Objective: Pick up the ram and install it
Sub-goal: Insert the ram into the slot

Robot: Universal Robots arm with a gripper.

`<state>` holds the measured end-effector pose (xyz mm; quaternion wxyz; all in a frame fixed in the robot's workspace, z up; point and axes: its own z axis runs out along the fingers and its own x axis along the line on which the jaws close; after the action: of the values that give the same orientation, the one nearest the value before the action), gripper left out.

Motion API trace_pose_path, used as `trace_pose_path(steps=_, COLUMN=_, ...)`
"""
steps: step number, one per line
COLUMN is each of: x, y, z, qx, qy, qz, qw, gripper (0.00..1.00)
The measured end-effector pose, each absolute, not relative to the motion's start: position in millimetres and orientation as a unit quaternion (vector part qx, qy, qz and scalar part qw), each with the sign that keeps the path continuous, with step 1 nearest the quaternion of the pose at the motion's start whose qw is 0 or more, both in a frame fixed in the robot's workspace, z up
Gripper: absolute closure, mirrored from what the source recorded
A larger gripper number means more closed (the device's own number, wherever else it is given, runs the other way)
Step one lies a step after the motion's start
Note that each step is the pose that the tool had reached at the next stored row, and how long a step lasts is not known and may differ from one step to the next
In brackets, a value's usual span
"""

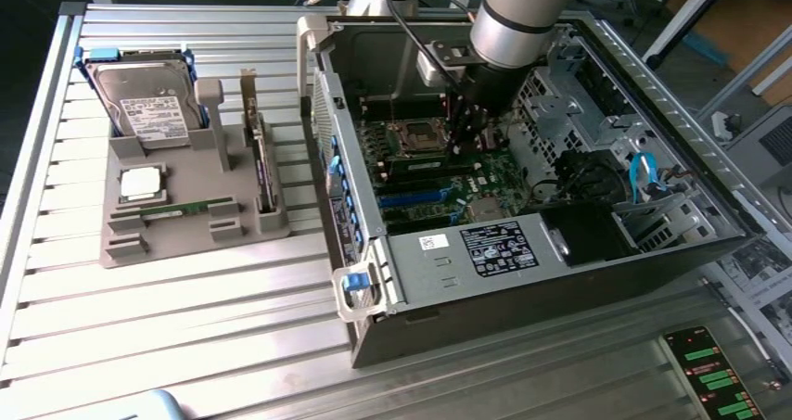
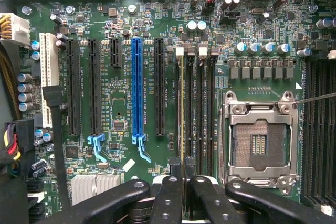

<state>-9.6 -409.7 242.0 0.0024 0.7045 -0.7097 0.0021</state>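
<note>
The ram (image 2: pixel 182 103) shows edge-on as a thin yellowish-green strip. It stands upright along the memory slot closest to the long black expansion slots, in line with that slot's white end latch (image 2: pixel 180 51). My gripper (image 2: pixel 184 174) is shut on the ram's near end, one black finger (image 2: pixel 170 192) on each side. In the exterior view the gripper (image 1: pixel 468 140) reaches down into the open computer case (image 1: pixel 371 244), over the motherboard beside the processor socket (image 1: pixel 415 137). Whether the ram is pressed fully home cannot be told.
Empty memory slots (image 2: pixel 202 103) lie beside the ram, then the open processor socket (image 2: pixel 260 142). The blue expansion slot (image 2: pixel 137 87) lies on the other side. Outside the case, a grey holder (image 1: pixel 136 244) carries a hard drive (image 1: pixel 146 105), a silver processor (image 1: pixel 140 184), a green stick (image 1: pixel 185 208) and an expansion card (image 1: pixel 260 156).
</note>
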Motion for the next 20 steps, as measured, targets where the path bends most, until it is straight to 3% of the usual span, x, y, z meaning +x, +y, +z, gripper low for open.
trace_pose_path(steps=20, x=-9.7, y=-409.7, z=236.0, qx=0.705, qy=-0.710, qz=0.003, qw=0.002, gripper=0.88)
